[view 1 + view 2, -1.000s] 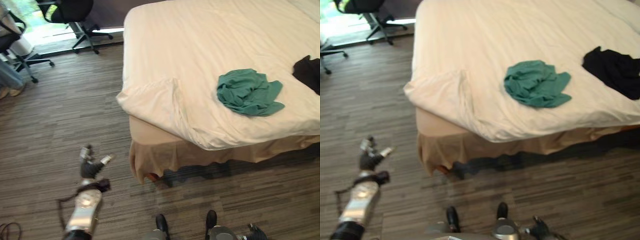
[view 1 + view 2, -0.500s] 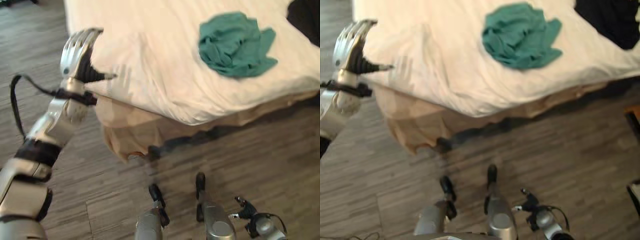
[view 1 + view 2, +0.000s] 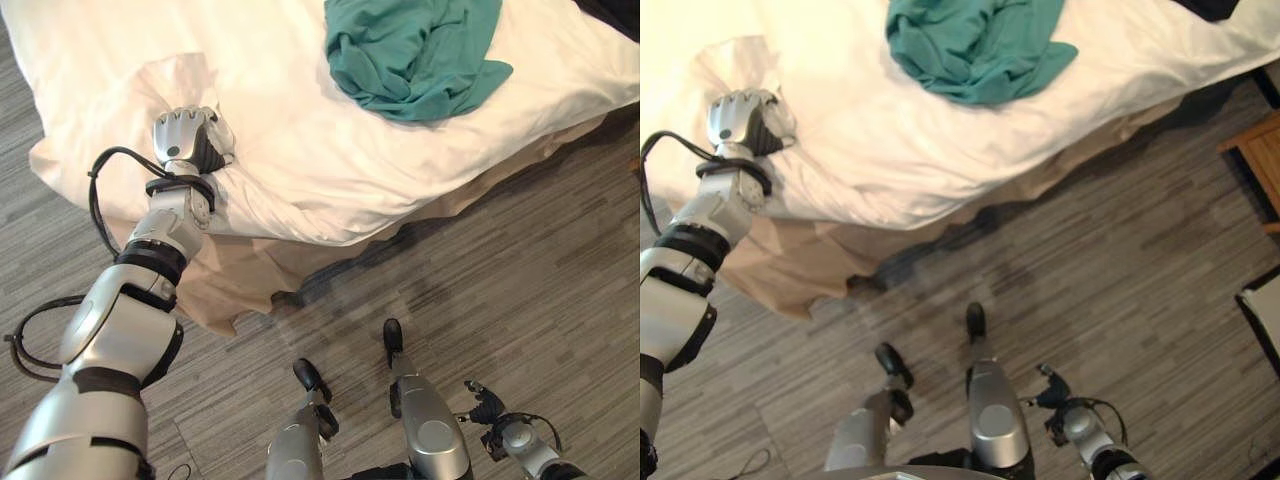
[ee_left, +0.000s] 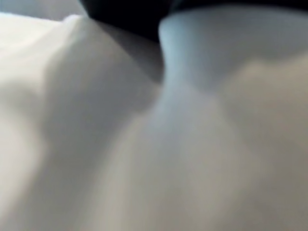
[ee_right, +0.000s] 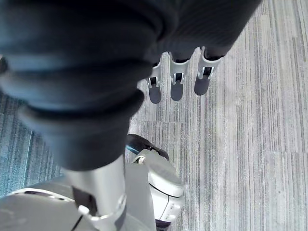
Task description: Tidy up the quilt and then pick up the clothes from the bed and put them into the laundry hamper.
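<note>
My left hand [image 3: 186, 140] rests on the folded corner of the quilt [image 3: 290, 150] at the edge of the bed [image 3: 250, 280]. Its fingers are buried in the cloth; I cannot tell whether they grip it. My right hand [image 5: 175, 84] hangs over the floor [image 3: 520, 270], fingers straight, holding nothing. The green shirt [image 3: 410, 50] lies on the quilt nearby. Risk: a hard pull on the corner may drag the shirt off the bed.
</note>
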Tool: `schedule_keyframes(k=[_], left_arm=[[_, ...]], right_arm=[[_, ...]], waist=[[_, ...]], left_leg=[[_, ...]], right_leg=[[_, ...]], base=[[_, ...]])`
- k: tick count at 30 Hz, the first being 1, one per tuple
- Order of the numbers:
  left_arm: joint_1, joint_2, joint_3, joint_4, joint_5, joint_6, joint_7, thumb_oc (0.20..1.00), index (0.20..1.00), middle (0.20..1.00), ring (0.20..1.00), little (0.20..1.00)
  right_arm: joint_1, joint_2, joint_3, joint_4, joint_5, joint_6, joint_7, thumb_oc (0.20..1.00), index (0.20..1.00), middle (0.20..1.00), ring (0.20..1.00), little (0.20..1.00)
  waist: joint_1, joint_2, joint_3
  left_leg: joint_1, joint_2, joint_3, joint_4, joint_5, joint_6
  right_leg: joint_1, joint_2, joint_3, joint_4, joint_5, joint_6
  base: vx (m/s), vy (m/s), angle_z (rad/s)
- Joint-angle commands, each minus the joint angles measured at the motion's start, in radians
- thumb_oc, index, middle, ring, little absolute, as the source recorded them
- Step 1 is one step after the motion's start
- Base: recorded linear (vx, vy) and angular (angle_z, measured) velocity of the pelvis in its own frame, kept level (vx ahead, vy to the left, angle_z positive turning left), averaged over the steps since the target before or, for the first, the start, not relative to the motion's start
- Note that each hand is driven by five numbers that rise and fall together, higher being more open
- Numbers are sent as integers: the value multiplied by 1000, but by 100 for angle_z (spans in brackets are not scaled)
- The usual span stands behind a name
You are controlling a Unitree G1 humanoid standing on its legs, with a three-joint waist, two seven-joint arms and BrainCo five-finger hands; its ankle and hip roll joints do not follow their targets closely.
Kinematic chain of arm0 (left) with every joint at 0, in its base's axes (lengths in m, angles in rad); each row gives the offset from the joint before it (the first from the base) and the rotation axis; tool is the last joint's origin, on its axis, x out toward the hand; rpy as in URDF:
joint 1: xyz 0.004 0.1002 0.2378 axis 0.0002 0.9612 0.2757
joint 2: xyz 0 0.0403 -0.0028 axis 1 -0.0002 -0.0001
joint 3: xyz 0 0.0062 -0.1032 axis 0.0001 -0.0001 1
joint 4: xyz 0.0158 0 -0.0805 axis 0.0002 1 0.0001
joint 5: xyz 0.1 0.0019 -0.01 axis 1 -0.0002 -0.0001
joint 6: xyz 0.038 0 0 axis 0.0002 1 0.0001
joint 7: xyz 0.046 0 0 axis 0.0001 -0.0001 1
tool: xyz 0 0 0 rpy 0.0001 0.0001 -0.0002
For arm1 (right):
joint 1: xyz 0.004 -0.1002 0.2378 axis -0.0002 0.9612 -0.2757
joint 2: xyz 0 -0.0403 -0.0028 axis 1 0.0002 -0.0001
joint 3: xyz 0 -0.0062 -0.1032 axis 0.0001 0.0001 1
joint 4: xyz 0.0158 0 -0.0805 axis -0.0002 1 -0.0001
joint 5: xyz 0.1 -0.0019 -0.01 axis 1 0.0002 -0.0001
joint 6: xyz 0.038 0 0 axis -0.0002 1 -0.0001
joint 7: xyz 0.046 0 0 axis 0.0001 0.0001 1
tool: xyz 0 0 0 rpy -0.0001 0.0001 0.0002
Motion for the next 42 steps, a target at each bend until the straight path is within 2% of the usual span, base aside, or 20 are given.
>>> schedule_keyframes(k=[1, 3, 4, 6, 7, 9, 11, 12, 16, 17, 19, 20, 24, 26, 29, 31, 35, 38, 39, 42], left_arm=[[62, 68, 63, 59, -19, 23, -1, 200, 200, 200, 200, 200], [255, 63, 137, 16, -30, 8, -9, 200, 200, 200, 200, 200], [259, 63, 140, 13, -29, 9, -10, 200, 200, 200, 200, 200], [480, 52, 224, -29, -34, -7, -39, 200, 200, 200, 200, 200], [563, 39, 258, -41, -34, -12, -49, 344, 344, 344, 344, 344], [658, 18, 294, -48, -44, -21, -58, 1000, 1000, 1000, 1000, 1000], [887, -41, 402, -37, -104, -60, -104, 1000, 1000, 1000, 1000, 1000], [890, -41, 405, -39, -103, -59, -105, 1000, 1000, 1000, 1000, 1000], [1050, -150, 497, 144, -218, -81, -126, 1000, 1000, 1000, 1000, 1000], [1082, -182, 503, 160, -259, -102, -137, 1000, 1000, 1000, 1000, 1000], [1082, -182, 504, 160, -259, -103, -137, 1000, 1000, 1000, 1000, 1000], [1087, -201, 509, 163, -335, -120, -133, 1000, 1000, 1000, 1000, 1000], [1052, -202, 490, 170, -358, -127, -104, 1000, 1000, 1000, 1000, 1000], [987, -184, 427, 159, -375, -142, -75, 1000, 1000, 1000, 1000, 1000], [943, -199, 395, 79, -461, -172, -50, 1000, 1000, 1000, 1000, 1000], [890, -229, 355, -23, -520, -202, -4, 1000, 1000, 1000, 1000, 1000], [849, -282, 294, -146, -525, -219, 16, 1000, 1000, 1000, 1000, 1000], [826, -329, 241, -119, -500, -200, 12, 1000, 1000, 1000, 1000, 1000], [826, -329, 241, -118, -500, -200, 13, 1000, 1000, 1000, 1000, 1000], [826, -414, 229, 22, -502, -159, 12, 1000, 1000, 1000, 1000, 1000]], right_arm=[[56, 22, -29, 82, 43, 7, -10, 1000, 1000, 1000, 1000, 1000], [62, 20, -48, 80, 33, 18, -17, 1000, 1000, 1000, 1000, 1000], [63, 19, -47, 79, 33, 18, -17, 1000, 1000, 1000, 1000, 1000], [57, -4, -95, 81, 27, 24, -21, 1000, 1000, 1000, 1000, 1000], [55, -16, -107, 65, 29, 25, -20, 1000, 1000, 1000, 1000, 1000], [50, -37, -125, 23, 28, 23, -23, 1000, 1000, 1000, 1000, 1000], [36, -128, -109, -162, -124, 21, -36, 1000, 1000, 1000, 1000, 1000], [37, -129, -108, -164, -124, 23, -36, 1000, 1000, 1000, 1000, 1000], [-99, -265, -71, -460, -217, 5, 6, 1000, 1000, 1000, 1000, 1000], [-178, -295, -61, -538, -217, -15, -9, 200, 200, 200, 200, 200], [-179, -295, -60, -538, -217, -15, -9, 200, 200, 200, 200, 200], [-396, -291, -1, -604, -191, -35, -43, 200, 200, 200, 200, 200], [-595, -247, 46, -591, -131, -42, -88, 200, 200, 200, 200, 200], [-860, -223, 88, -526, -45, -38, -148, 200, 200, 200, 200, 200], [-1026, -191, 66, -465, 95, -47, -227, 200, 200, 200, 200, 200], [-1121, -159, 34, -475, 185, -72, -296, 200, 200, 200, 200, 200], [-1096, -85, 48, -563, 92, -54, -344, 200, 200, 200, 200, 200], [-983, 43, 76, -553, 91, -57, -316, 200, 200, 200, 200, 200], [-982, 43, 76, -553, 91, -57, -316, 200, 200, 200, 200, 200], [-699, 256, 192, -524, 236, -91, -190, 200, 200, 200, 200, 200]], waist=[[55, 2, -102], [80, 13, -138], [78, 13, -137], [100, 22, -174], [105, 24, -189], [112, 24, -202], [139, 15, -242], [137, 15, -245], [167, -16, -270], [187, -34, -261], [187, -34, -264], [237, -63, -222], [279, -83, -163], [327, -91, -86], [362, -80, -29], [380, -54, 22], [383, -28, 52], [386, -21, 52], [386, -20, 52], [385, -30, 51]], left_leg=[[-37, 104, -39, 121, -33, -75], [16, 89, -48, 92, -34, -74], [18, 88, -48, 91, -34, -74], [73, 70, -56, 54, -33, -68], [90, 65, -57, 37, -29, -65], [109, 59, -57, 22, -29, -62], [154, 49, -58, -14, -31, -55], [152, 49, -57, -16, -28, -55], [175, 43, -68, -43, -21, -50], [165, 43, -75, -46, -18, -47], [159, 44, -76, -46, -15, -47], [112, 50, -109, -33, -5, -46], [44, 62, -135, -6, 7, -48], [-38, 76, -163, 43, 16, -55], [-128, 82, -192, 75, 34, -64], [-226, 76, -228, 78, 62, -80], [-335, 65, -253, 100, 68, -77], [-380, 58, -271, 137, 53, -70], [-381, 58, -272, 139, 52, -70], [-323, 51, -281, 145, 22, -53]], right_leg=[[-58, -66, 19, 146, -180, 116], [10, -66, 5, 119, -183, 115], [12, -66, 4, 118, -183, 115], [71, -68, -14, 93, -184, 116], [86, -68, -17, 83, -182, 116], [105, -68, -22, 75, -181, 116], [150, -69, -28, 50, -184, 119], [147, -69, -27, 49, -181, 118], [175, -70, -43, 36, -182, 119], [167, -72, -47, 39, -179, 120], [162, -72, -46, 39, -177, 120], [132, -71, -60, 53, -176, 118], [76, -72, -65, 75, -168, 113], [14, -77, -71, 106, -163, 107], [-41, -89, -98, 125, -155, 104], [-108, -107, -131, 156, -160, 108], [-207, -131, -163, 234, -181, 110], [-246, -141, -166, 271, -190, 108], [-246, -141, -167, 272, -191, 108], [-187, -146, -163, 262, -196, 108]], base=[[143, -19, 24], [99, 15, 11], [89, 44, 12], [113, 65, 19], [95, 78, 27], [85, 61, 12], [110, 58, 6], [86, 39, 8], [29, 37, 14], [-38, 9, 13], [-103, -31, 8], [-163, -61, 11], [-210, -70, 19], [-221, -50, 14], [-165, -32, 23], [-178, -27, 33], [-84, 18, 58], [-7, 18, 40], [11, 16, 18], [67, 65, 0]])
